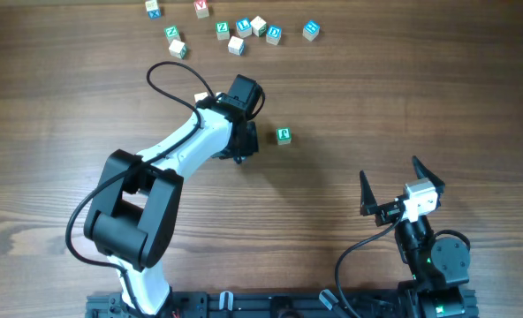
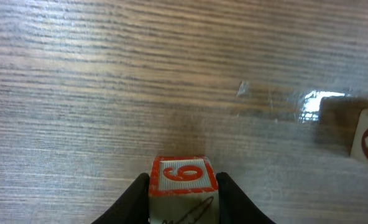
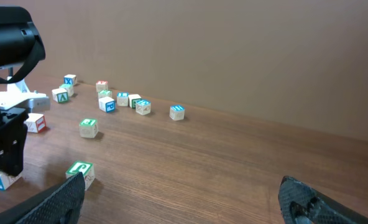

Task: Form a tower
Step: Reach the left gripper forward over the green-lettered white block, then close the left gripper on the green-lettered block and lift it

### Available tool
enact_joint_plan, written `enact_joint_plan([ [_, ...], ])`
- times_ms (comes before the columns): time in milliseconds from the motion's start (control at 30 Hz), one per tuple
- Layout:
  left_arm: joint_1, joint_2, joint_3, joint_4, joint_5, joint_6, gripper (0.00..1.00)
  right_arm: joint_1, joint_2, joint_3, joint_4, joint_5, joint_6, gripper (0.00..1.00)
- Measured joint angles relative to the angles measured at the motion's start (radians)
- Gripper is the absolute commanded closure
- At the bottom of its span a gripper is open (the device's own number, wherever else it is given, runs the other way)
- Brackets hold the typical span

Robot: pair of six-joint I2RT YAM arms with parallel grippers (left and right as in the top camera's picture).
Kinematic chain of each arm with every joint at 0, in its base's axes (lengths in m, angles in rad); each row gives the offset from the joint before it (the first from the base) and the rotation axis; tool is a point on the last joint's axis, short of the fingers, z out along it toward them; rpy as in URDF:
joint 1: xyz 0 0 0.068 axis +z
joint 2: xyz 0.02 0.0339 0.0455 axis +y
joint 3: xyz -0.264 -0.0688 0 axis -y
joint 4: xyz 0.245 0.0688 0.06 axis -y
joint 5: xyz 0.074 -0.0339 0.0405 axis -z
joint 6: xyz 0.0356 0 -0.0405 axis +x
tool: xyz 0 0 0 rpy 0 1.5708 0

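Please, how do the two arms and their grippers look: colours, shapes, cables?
The left arm has a white link between bulky black joints, with a looping black cable. The right arm is black, with a white wrist block and pointed black fingers.

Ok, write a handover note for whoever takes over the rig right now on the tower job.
Left gripper: opening to release a red-numbered cube, arm reached out mid-workspace.
Right gripper: open, empty, near its base.
Cubes: one green-lettered cube sits alone to the right of the left arm; scattered cubes lie singly at the far edge.
Done: no stack visible yet.
Left: probably finish setting the cube down as a base, then stack the others on it.
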Motion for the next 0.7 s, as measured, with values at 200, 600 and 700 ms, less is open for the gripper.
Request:
enact_joint_plan([
  [200,0.0,0.0,-0.004,-0.016,0.012,0.033,0.28,0.0,0.0,0.0,0.0,0.0,0.0,0.0],
  [600,-0.026,0.008,0.309,-0.006,0.0,0.023,0.28,0.0,0.0,0.0,0.0,0.0,0.0,0.0],
  [700,-0.08,0.032,0.309,0.008,0.0,-0.004,0.24,0.0,0.0,0.0,0.0,0.0,0.0,0.0],
])
